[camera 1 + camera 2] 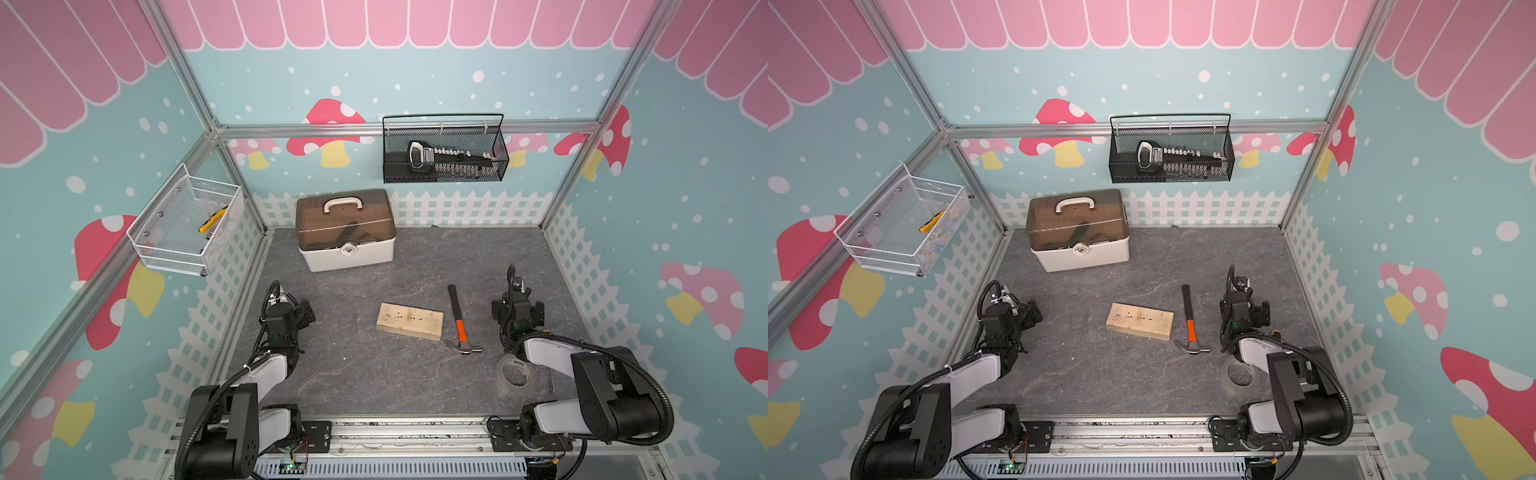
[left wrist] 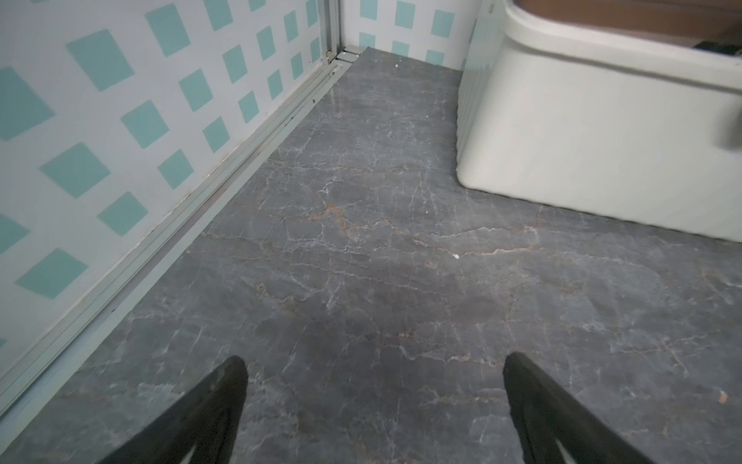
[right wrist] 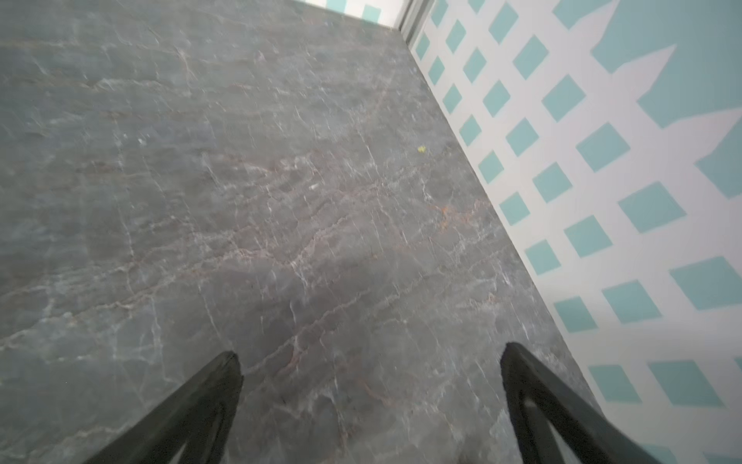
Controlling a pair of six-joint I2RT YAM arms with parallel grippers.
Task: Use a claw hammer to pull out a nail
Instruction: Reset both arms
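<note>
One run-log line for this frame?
left gripper: open, empty | right gripper: open, empty | claw hammer: flat on table, beside wood block

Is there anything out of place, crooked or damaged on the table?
Mildly. Two thin nail-like pieces lie loose on the table, apart from the wooden block, whose top bears a row of small dark marks. The claw hammer lies flat beside the block, untouched. Nothing looks spilled.

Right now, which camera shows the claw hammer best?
A top view. Both top views show the claw hammer whole, lying flat beside the wood block. Neither wrist view shows it at all.
</note>
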